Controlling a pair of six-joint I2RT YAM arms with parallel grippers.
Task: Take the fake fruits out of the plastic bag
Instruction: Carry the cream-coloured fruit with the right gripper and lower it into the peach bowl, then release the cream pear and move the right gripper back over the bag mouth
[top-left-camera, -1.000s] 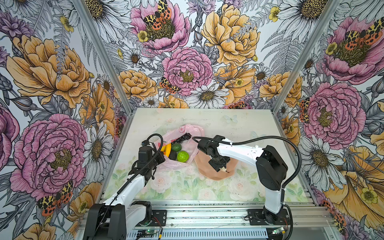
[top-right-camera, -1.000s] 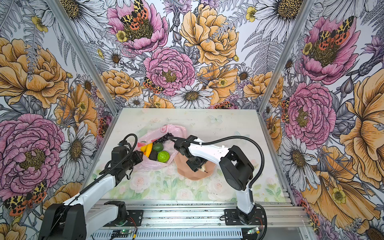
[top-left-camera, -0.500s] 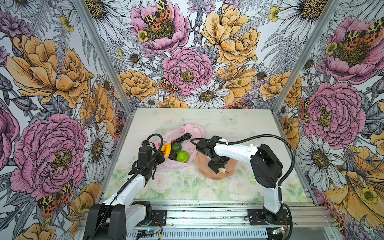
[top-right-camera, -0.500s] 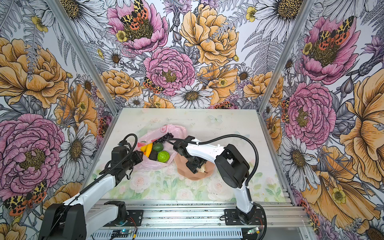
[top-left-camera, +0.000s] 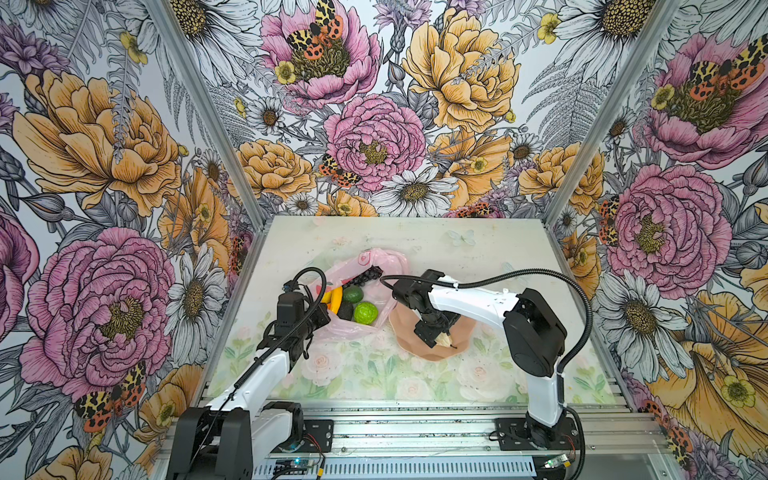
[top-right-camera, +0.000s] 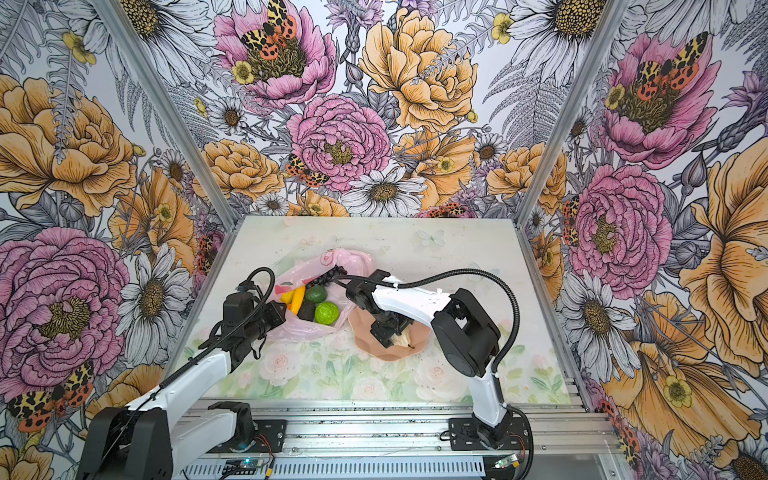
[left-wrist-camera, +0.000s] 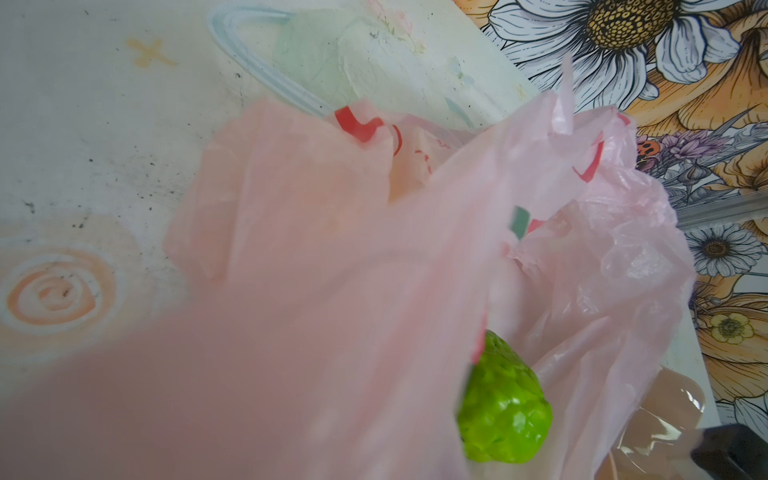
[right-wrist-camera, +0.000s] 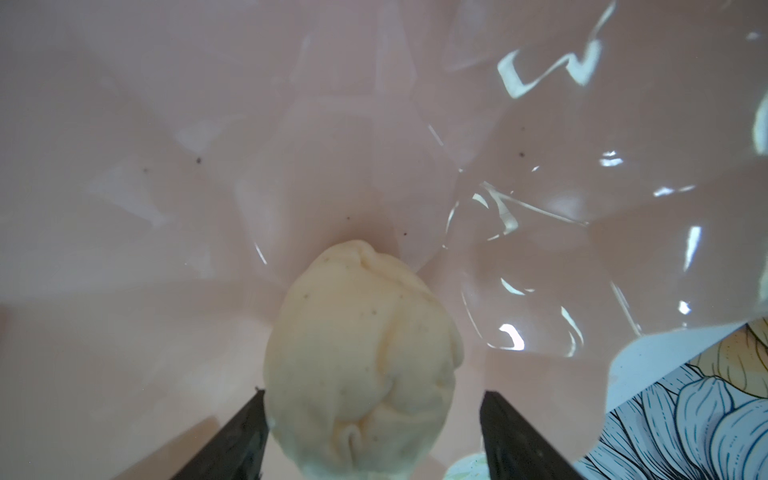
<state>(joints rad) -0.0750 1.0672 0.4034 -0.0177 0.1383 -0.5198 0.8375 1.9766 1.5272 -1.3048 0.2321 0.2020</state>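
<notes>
Right wrist view: the cream fruit (right-wrist-camera: 361, 374) lies on the floor of the peach dish (right-wrist-camera: 208, 166), between the spread fingers (right-wrist-camera: 237, 436) of the right gripper (right-wrist-camera: 374, 394). There is a clear gap along one side of it, so I take it as let go.

In both top views the dish sits near the middle of the table (top-left-camera: 478, 249), just right of the plastic bag (top-left-camera: 390, 266). The left gripper (top-left-camera: 322, 318) is at the bag's near-left rim. It looks clenched on the pink film, lifting the mouth open.

The other fake fruits lie inside the bag:
- a banana (top-left-camera: 336, 297)
- a grape bunch (top-left-camera: 365, 276)
- a smooth green piece (top-left-camera: 353, 294)
- a dark piece (top-left-camera: 345, 309)
- a bumpy green fruit (top-left-camera: 365, 312)

To my eye the drop-off of one fruit is just finishing, and most of the job is left. Next the right arm needs to lift clear of the dish and cross left to the bag's mouth. The bumpy green fruit lies closest to the dish and uncovered, so it seems the easy pick. The jaws should come down wide from above and miss the loose film, while the left grip holds the mouth open.
</notes>
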